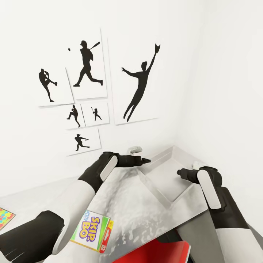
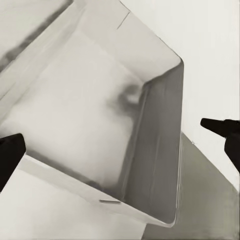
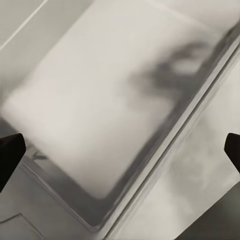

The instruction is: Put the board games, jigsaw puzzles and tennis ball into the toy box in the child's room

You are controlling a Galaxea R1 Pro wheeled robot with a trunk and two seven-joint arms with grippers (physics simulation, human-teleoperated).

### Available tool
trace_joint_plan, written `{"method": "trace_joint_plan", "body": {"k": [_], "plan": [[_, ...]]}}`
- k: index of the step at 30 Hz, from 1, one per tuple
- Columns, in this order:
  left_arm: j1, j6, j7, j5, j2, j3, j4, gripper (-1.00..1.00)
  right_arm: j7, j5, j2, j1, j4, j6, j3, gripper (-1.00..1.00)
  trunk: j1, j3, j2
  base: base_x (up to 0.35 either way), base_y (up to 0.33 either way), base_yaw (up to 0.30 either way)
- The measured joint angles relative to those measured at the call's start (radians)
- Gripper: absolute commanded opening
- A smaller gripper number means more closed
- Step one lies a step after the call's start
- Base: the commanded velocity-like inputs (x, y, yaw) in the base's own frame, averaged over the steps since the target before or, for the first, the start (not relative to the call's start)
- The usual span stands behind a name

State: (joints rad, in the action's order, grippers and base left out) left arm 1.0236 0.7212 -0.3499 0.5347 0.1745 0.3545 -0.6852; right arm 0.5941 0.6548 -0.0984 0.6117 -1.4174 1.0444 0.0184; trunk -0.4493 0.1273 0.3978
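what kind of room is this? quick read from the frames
Likely a child's bedroom or playroom: baseball silhouette prints on the wall, a Skip-Bo game box on the table, and an open toy box under both grippers.

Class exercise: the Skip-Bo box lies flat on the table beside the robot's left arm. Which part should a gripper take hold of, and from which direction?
Probably from above, closing across the two long edges of the Skip-Bo box. It lies flat, so its broad face offers nothing to pinch, while its narrow width may suit an open gripper. The left gripper is the nearer one; its arm covers the box's left part.
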Motion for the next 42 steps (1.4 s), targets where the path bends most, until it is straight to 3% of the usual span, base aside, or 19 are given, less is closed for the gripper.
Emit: {"method": "trace_joint_plan", "body": {"k": [4, 11, 27, 37, 42], "plan": [[0.000, -0.001, 0.017, 0.066, 0.000, 0.046, -0.011, 1.00, -0.001, 0.000, 0.003, 0.001, -0.002, 0.000, 0.000, 1.00, 0.000, 0.000, 0.000, 0.000, 0.000, 0.000], [0.000, -0.024, 0.105, 0.097, 0.000, 0.144, -0.012, 1.00, -0.001, 0.004, 0.004, 0.002, -0.008, 0.000, 0.000, 1.00, 0.000, 0.000, 0.000, 0.000, 0.000, 0.000], [-0.001, -0.065, 0.132, 0.102, 0.000, 0.207, -0.002, 1.00, -0.001, 0.007, 0.013, 0.002, -0.010, 0.000, -0.001, 1.00, 0.000, 0.001, 0.000, 0.000, 0.000, 0.000], [-0.002, -0.122, 0.133, 0.101, 0.000, 0.259, 0.020, 1.00, -0.001, 0.007, 0.024, 0.002, -0.009, 0.000, -0.001, 1.00, 0.000, 0.010, 0.000, 0.000, 0.000, 0.000], [-0.002, -0.187, 0.134, 0.110, 0.000, 0.270, 0.051, 1.00, -0.001, 0.007, 0.025, 0.002, -0.008, 0.000, -0.001, 1.00, 0.000, 0.016, 0.000, 0.000, 0.000, 0.000]]}}
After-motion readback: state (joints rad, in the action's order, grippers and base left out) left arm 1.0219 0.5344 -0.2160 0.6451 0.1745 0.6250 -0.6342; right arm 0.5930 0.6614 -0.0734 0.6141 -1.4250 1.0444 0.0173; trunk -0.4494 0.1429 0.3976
